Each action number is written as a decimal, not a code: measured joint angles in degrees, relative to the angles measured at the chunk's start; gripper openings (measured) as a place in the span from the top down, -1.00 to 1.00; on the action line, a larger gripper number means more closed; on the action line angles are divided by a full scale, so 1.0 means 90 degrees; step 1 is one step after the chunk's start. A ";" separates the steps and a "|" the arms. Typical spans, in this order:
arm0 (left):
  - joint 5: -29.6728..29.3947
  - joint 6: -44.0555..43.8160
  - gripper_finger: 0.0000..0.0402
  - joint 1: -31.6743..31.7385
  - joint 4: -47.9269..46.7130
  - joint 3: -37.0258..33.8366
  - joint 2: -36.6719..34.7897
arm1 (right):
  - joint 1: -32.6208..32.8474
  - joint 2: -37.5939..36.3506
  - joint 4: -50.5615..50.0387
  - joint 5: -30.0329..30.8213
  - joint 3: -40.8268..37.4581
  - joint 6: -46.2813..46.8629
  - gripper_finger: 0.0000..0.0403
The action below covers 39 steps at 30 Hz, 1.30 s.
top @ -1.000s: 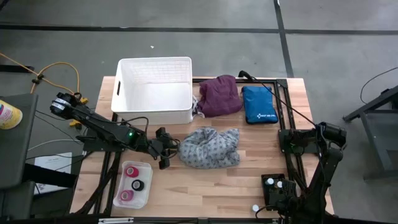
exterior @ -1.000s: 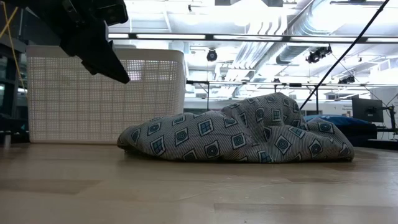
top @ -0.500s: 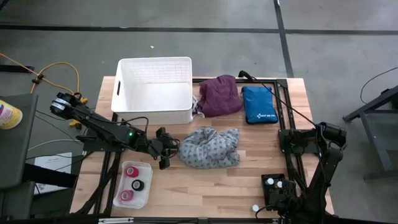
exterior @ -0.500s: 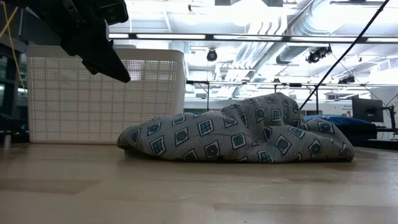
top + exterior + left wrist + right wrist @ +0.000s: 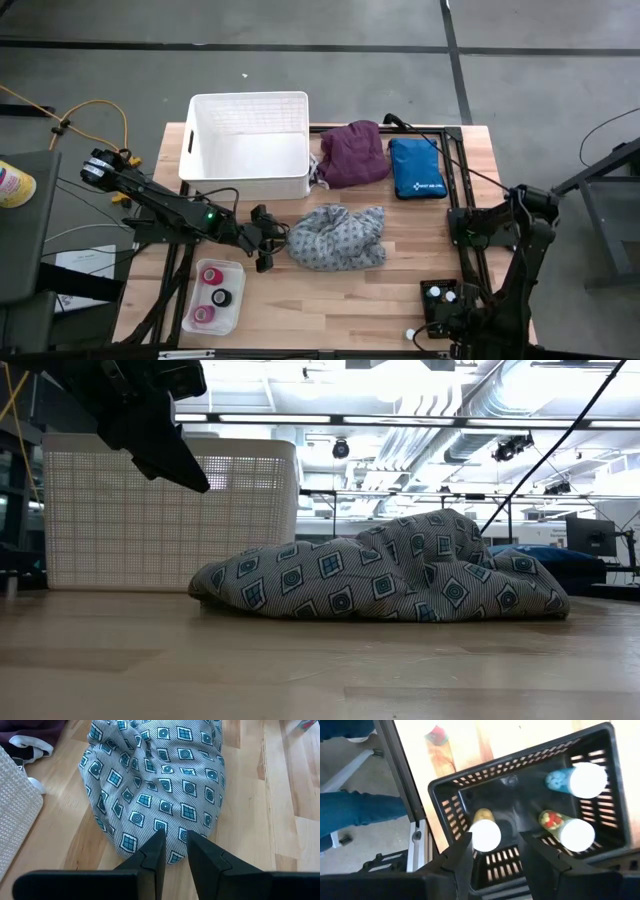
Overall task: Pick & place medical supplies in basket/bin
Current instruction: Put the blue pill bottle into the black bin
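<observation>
Left end effector (image 5: 172, 845) is hovering at the grey cloth's (image 5: 335, 236) edge, fingers slightly parted, grasping nothing. Next: descending, pinching cloth, lifting to basket (image 5: 247, 187). Right end effector (image 5: 495, 851) is rising released over the vial crate (image 5: 530, 815).

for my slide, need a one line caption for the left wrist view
Left gripper open, fingers poised at the near edge of the grey patterned cloth, white basket beside it.

White basket (image 5: 248, 145): tall slotted-grid walls, dark handle slot on short side, upright at bench far-left area, interior empty. Grey dotted garment (image 5: 336, 236): crumpled heap at bench centre, just in front of basket. Purple garment (image 5: 352, 152): bunched, just beside basket's right wall. Pink, black, pink tape rolls (image 5: 212, 295): lined up in small clear tray, near-left. White-capped vials (image 5: 580, 781): three upright in black slotted crate, near-right.
</observation>
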 joint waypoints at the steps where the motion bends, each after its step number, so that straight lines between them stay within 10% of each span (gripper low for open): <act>1: 0.0000 0.0002 0.63 0.0001 0.0000 0.0000 0.0000 | 0.0002 -0.0028 -0.0033 0.0002 0.0000 0.0002 0.28; 15: -0.0001 0.0002 0.63 0.0000 -0.0001 0.0000 0.0000 | -0.0099 -0.0038 0.0124 0.0028 0.0000 -0.0249 0.28; 39: -0.0001 0.0001 0.63 0.0001 -0.0002 0.0000 0.0000 | -0.1926 -0.0038 0.1748 -0.0196 0.0000 -0.5808 0.28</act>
